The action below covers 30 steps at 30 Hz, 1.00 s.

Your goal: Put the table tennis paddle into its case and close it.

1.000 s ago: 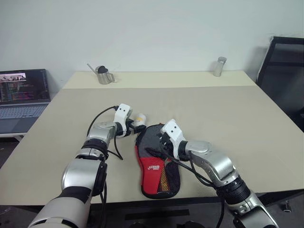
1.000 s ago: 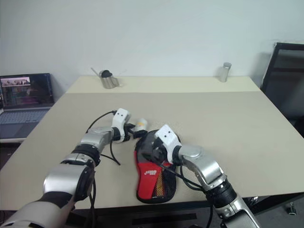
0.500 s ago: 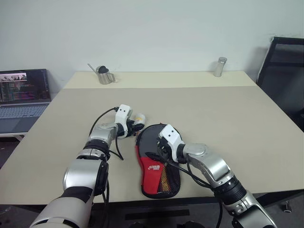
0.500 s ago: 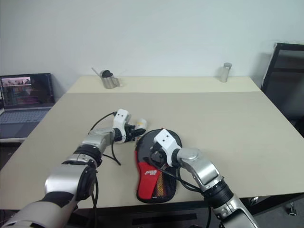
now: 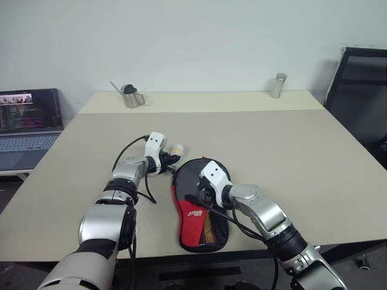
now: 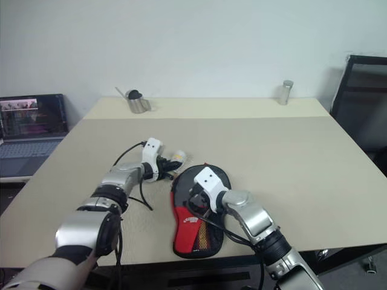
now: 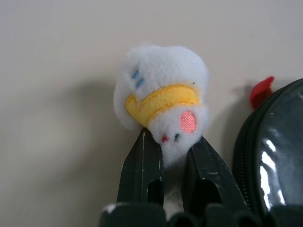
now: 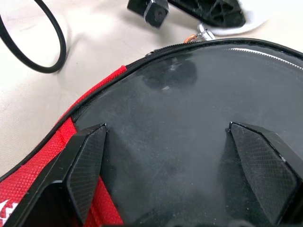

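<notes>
Black-and-red paddle case (image 5: 199, 205) flat near the front edge of the bench (image 5: 272, 139), no paddle visible outside it. Left pincer (image 7: 173, 151) clamped on a small white plush duck charm (image 7: 161, 97) just beside the case's rounded top. Right pincer (image 8: 175, 156) spread wide above the case's black panel, gripping nothing.

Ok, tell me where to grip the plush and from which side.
Pinch the plush at its narrow end, coming in low over the table from the robot's left, away from the case. It lies flat beside the case's round end, and that tapered end fits between fingers. The left gripper is shut there.
</notes>
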Each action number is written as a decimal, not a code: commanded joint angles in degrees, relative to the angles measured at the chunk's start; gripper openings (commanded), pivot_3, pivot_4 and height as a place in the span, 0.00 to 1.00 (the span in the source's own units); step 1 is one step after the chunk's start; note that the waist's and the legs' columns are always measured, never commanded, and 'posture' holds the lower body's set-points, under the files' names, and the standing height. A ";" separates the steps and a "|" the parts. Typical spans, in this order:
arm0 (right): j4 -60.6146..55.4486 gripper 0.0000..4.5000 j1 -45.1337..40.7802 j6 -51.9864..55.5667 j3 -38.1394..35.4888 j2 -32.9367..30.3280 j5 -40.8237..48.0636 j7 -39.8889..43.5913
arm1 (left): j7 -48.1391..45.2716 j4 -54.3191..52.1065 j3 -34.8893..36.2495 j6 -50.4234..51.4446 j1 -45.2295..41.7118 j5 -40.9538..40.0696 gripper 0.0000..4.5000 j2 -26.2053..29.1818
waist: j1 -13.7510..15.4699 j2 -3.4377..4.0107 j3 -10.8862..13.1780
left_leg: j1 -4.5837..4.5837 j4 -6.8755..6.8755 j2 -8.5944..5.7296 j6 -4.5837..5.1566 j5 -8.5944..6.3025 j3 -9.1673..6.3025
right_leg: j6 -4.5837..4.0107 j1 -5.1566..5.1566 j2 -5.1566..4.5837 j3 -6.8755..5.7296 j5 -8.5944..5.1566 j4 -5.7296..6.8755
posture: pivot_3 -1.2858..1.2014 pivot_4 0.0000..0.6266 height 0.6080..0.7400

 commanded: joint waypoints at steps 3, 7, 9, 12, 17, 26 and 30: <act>2.99 1.00 1.49 2.24 1.56 -1.51 -2.70 -0.45 | -1.68 -3.65 -1.79 -3.14 -2.25 1.66 0.04 2.02 | 0.05 -0.08 -0.16 | 0.03 0.00 0.01 0.00 0.00 0.00 | 0.00 0.04 -0.02 0.02 0.00 0.00 | 0.52 0.24 1.00; 2.41 1.00 1.98 2.72 1.14 -3.10 -3.22 -0.30 | -0.81 -1.64 -3.72 -5.93 -4.01 3.79 0.04 1.39 | 0.17 -0.24 -0.29 | 0.03 0.03 0.01 0.00 0.00 -0.02 | 0.00 0.06 -0.05 0.00 0.00 0.00 | 0.52 0.24 1.00; 1.82 1.00 2.65 3.23 0.78 -4.34 -3.25 -0.16 | 0.66 0.32 -4.97 -7.66 -5.14 5.48 0.04 0.39 | 0.39 -0.28 -0.33 | 0.01 0.06 0.01 0.00 0.00 -0.05 | 0.00 0.08 -0.07 -0.03 0.00 0.00 | 0.52 0.24 1.00; 1.44 1.00 3.32 3.48 0.76 -5.41 -3.27 -0.12 | 2.93 2.70 -5.62 -9.20 -6.16 6.92 0.04 -0.73 | 0.60 -0.31 -0.40 | 0.00 0.10 -0.04 0.01 0.00 -0.08 | 0.00 0.13 -0.14 -0.05 0.00 -0.02 | 0.52 0.24 1.00; 0.12 1.00 4.27 4.37 0.89 -6.19 -2.99 -0.04 | 6.94 5.48 -6.91 -11.58 -7.87 9.62 0.04 -3.27 | 0.59 -0.33 -0.43 | 0.01 0.15 -0.04 0.01 -0.01 -0.07 | 0.03 0.14 -0.17 -0.05 0.01 -0.01 | 0.52 0.24 1.00; 0.69 1.00 4.74 4.72 0.60 -6.37 -3.04 -0.43 | 14.10 7.99 -9.93 -15.02 -10.22 15.17 0.04 -6.20 | 0.60 -0.33 -0.43 | 0.01 0.16 -0.03 0.01 -0.01 -0.07 | 0.03 0.15 -0.17 -0.05 0.01 -0.01 | 0.52 0.24 1.00; 0.84 1.00 4.95 4.78 0.50 -6.43 -3.10 -0.57 | 16.16 8.44 -10.81 -15.96 -11.18 17.03 0.04 -6.89 | 0.64 -0.34 -0.44 | 0.00 0.18 -0.05 0.01 -0.01 -0.09 | 0.04 0.17 -0.17 -0.06 0.01 -0.01 | 0.52 0.24 1.00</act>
